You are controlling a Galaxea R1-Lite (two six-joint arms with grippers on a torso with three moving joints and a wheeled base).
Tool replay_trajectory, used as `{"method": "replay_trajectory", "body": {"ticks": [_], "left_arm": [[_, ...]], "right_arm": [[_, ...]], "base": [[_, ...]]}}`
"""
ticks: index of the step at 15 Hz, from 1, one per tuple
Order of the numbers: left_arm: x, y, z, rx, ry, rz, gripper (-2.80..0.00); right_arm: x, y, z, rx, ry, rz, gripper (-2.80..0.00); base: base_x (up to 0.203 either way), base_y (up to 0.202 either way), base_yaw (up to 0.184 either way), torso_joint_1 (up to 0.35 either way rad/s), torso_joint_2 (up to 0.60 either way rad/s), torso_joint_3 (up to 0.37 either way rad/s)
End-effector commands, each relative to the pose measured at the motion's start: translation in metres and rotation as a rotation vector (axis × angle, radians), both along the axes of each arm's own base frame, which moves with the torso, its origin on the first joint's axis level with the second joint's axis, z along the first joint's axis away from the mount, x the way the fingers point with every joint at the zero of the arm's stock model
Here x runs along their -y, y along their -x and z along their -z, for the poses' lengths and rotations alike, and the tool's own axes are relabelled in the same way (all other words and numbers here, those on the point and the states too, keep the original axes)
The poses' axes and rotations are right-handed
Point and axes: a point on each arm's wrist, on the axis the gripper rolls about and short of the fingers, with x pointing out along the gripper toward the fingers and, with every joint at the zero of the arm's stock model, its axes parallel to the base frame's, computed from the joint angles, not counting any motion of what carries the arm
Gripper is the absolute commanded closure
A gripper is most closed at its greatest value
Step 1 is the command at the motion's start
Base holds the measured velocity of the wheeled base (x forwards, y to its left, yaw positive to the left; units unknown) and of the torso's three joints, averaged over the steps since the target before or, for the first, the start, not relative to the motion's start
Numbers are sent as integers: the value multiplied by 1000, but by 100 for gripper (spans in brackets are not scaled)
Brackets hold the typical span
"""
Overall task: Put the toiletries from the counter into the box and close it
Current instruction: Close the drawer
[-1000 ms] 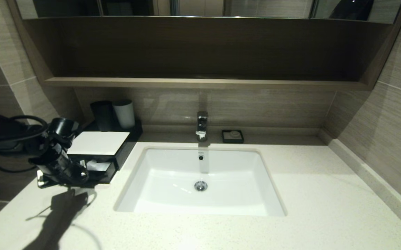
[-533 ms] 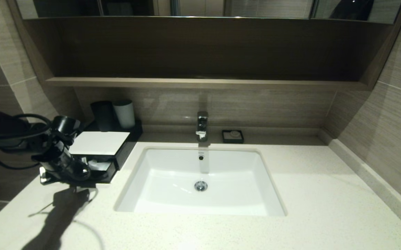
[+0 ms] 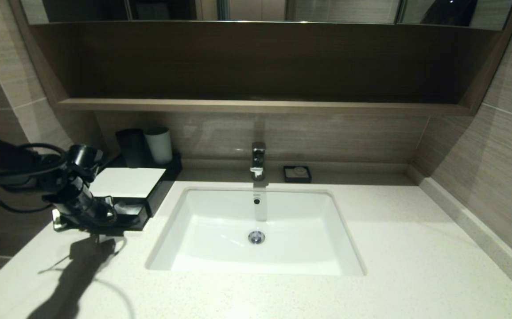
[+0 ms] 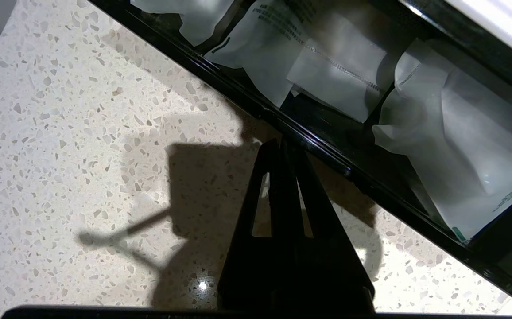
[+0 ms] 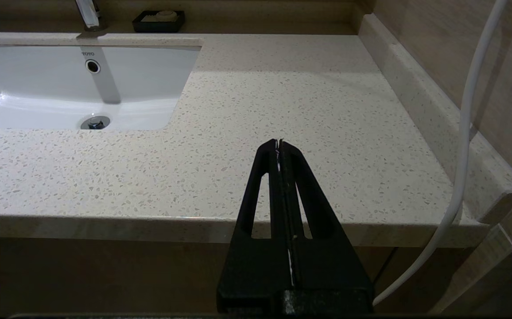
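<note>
Two grippers are clenched on nothing. Left gripper (image 3: 101,217) reaches in low from the left, tips against the drawer front of the box (image 3: 125,182) at the counter's (image 3: 371,283) far left. Its wrist view alone shows the toiletries (image 4: 327,75) lying in the open drawer. Right gripper (image 5: 279,144) hangs off the counter's near right edge, outside the head view.

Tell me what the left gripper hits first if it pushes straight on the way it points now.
Most likely the glossy black front wall of the low black box's open drawer: the shut left gripper points at it from just above the speckled cream counter. Whether they already touch is unclear.
</note>
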Motion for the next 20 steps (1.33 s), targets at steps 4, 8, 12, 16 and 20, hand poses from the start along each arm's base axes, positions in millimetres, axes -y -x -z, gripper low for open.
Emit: {"method": "replay_trajectory", "body": {"ticks": [4, 8, 12, 16, 20], "left_arm": [[0, -7, 2, 7, 4, 1, 0], [0, -11, 2, 14, 5, 2, 0], [1, -16, 3, 18, 4, 4, 0], [0, -20, 4, 24, 4, 3, 0], [0, -23, 5, 27, 4, 3, 0]], "right_arm": [[0, 0, 0, -1, 0, -1, 0], [0, 0, 0, -1, 1, -1, 0], [0, 0, 0, -1, 0, -1, 0], [0, 0, 0, -1, 1, -1, 0], [0, 0, 0, -1, 1, -1, 0]], "base": [[0, 0, 0, 0, 0, 0], [0, 0, 0, 0, 0, 0], [0, 0, 0, 0, 0, 0], [0, 0, 0, 0, 0, 0], [0, 0, 0, 0, 0, 0]]}}
